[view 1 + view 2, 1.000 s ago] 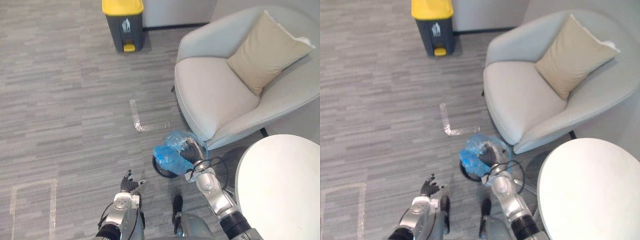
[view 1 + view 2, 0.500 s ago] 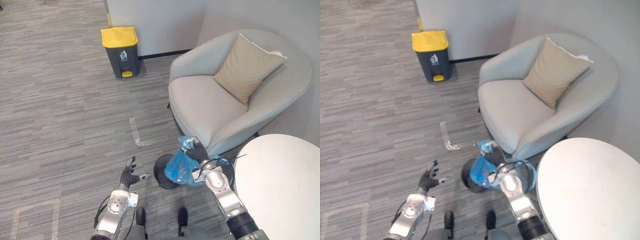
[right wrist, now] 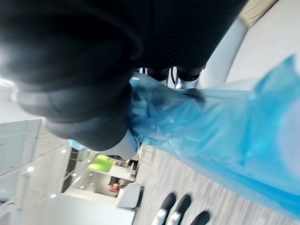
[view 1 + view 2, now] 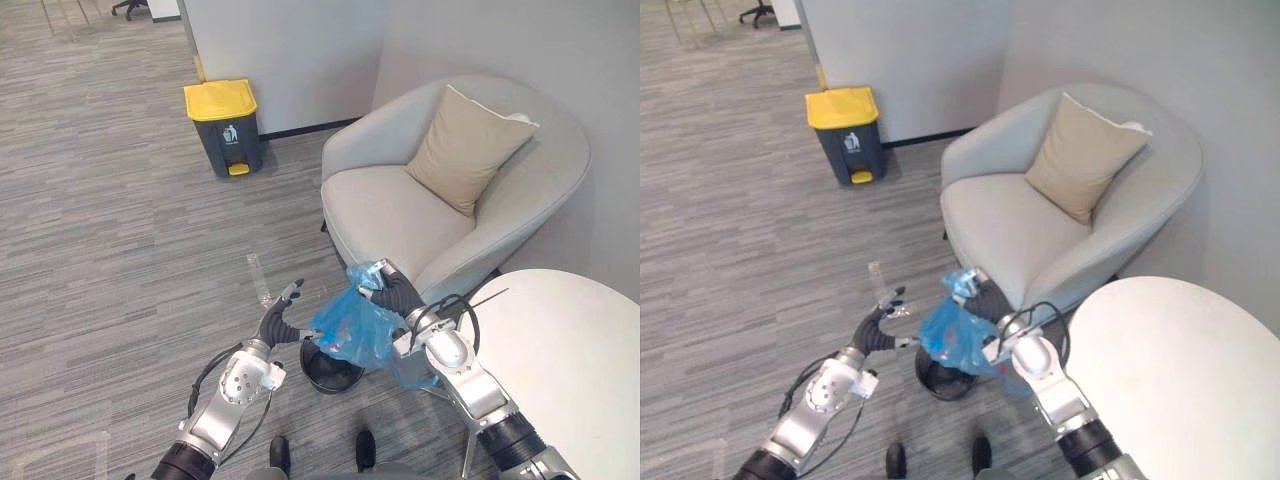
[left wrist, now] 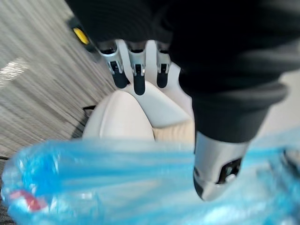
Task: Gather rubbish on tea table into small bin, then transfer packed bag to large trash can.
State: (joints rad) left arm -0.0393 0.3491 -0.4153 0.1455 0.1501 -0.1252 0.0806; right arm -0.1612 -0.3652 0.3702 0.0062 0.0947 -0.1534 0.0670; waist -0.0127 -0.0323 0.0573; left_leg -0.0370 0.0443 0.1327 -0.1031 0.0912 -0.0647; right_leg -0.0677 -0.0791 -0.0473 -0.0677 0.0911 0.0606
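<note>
We hold the translucent blue plastic rubbish bag [image 4: 352, 325] by its bunched neck in our right hand [image 4: 395, 295], fingers curled tight round the gathered film. The bag hangs just above the small round black bin [image 4: 330, 372] on the grey carpeted floor [image 4: 120, 250], near the front of the pale grey armchair [image 4: 400, 215]. Our left hand [image 4: 278, 322] sits just left of the bag, fingers straight and spread, gripping nothing; we cannot tell whether they touch the film.

The main risk, as we judge it, is the grip: thin film bunched in one fist can slide out under the load, and a reddish item [image 5: 26, 202] sags low in the bag. If the neck is not fully gathered, a loose fold could open and spill rubbish. The bag's lower part hangs close to the bin's rim, and we cannot tell that it is free; a snag there could tip the bin or tear the film. The grey trash can with the yellow lid [image 4: 224, 125] stands well apart, far and to the left, lid shut, so a walk with a swinging load lies ahead. The round white table [image 4: 570, 350] sits near right beside our right arm, and a careless turn could knock it.
</note>
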